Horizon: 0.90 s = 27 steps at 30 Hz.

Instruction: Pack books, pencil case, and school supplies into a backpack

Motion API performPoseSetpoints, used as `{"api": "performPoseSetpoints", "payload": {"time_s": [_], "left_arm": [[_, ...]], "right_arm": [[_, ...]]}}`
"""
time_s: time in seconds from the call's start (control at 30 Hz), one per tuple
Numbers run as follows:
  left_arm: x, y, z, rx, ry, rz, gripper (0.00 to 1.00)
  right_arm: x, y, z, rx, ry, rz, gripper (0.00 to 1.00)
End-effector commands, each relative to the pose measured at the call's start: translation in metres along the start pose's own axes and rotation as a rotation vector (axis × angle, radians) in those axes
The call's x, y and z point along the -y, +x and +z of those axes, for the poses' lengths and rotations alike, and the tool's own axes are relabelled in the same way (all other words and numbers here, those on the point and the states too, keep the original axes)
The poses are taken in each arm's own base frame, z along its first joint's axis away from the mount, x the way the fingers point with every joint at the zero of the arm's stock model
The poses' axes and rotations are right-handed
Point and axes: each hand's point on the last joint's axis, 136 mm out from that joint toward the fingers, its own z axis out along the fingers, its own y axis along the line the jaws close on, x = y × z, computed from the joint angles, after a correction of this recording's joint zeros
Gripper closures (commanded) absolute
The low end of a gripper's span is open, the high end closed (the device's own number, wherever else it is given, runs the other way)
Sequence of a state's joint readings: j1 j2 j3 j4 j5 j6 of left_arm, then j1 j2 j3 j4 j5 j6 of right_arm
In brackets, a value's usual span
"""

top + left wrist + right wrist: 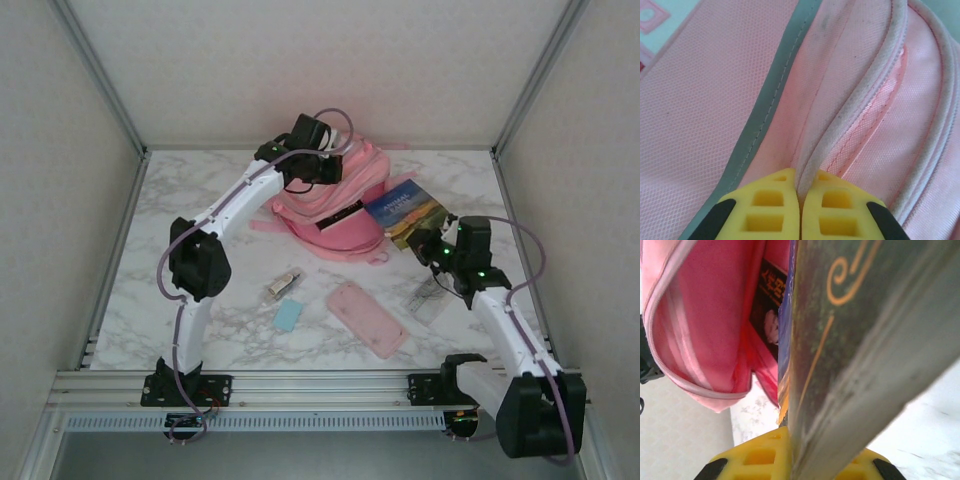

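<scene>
Black book (769,302) half hidden inside backpack (705,315), transparent strip (428,297) barely discernible

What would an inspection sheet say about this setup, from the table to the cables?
Surface: white marbled table, bare between the items.
Job's things: pink backpack at the far middle, open, with a black book inside. Landscape book at its opening. Pink pencil case, light-blue block, silvery stubby item and clear strip lie on the table.
Clutter: nothing seen.
Grippers: left gripper shut on the backpack's white trim. Right gripper shut on the landscape book.
Cables: purple cables run along both arms.
Surroundings: plain pale walls, metal frame.
</scene>
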<state>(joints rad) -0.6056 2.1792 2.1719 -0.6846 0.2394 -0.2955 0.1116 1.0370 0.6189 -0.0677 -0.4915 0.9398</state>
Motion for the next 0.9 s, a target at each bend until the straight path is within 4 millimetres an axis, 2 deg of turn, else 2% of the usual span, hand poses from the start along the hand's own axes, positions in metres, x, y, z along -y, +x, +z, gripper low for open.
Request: {"api": "performPoseSetpoints", "payload": {"time_s": [0.0, 0.2, 0.37, 0.47, 0.53, 0.57, 0.63, 0.7, 0.8, 0.87], "left_arm": [[0.044, -0.029, -0.029, 0.083, 0.169, -0.065, 1.00], [0.048, -0.038, -0.039, 0.116, 0.182, -0.076, 1.00], [0.049, -0.045, -0.048, 0.149, 0.185, -0.091, 1.00], [0.049, -0.048, -0.050, 0.167, 0.187, -0.105, 1.00], [0.047, -0.050, -0.050, 0.175, 0.186, -0.114, 1.00], [0.047, -0.051, -0.051, 0.179, 0.187, -0.117, 1.00], [0.045, -0.051, -0.050, 0.181, 0.185, -0.124, 1.00], [0.042, -0.052, -0.050, 0.188, 0.180, -0.130, 1.00], [0.038, -0.054, -0.048, 0.198, 0.175, -0.143, 1.00], [0.035, -0.055, -0.047, 0.203, 0.172, -0.149, 1.00]], "right_arm": [[-0.058, -0.014, 0.014, 0.062, -0.222, -0.050, 1.00], [-0.093, -0.011, 0.074, 0.002, -0.273, -0.081, 1.00], [-0.115, -0.005, 0.139, -0.121, -0.337, -0.090, 1.00], [-0.120, 0.006, 0.182, -0.228, -0.360, -0.073, 1.00], [-0.113, 0.014, 0.207, -0.291, -0.337, -0.026, 1.00], [-0.106, 0.016, 0.217, -0.303, -0.317, 0.001, 0.97], [-0.092, 0.016, 0.229, -0.300, -0.277, 0.039, 0.83], [-0.078, 0.015, 0.233, -0.281, -0.214, 0.051, 0.75], [-0.057, 0.014, 0.224, -0.264, -0.077, 0.032, 0.49], [-0.043, 0.012, 0.208, -0.249, 0.046, -0.009, 0.34]]}}
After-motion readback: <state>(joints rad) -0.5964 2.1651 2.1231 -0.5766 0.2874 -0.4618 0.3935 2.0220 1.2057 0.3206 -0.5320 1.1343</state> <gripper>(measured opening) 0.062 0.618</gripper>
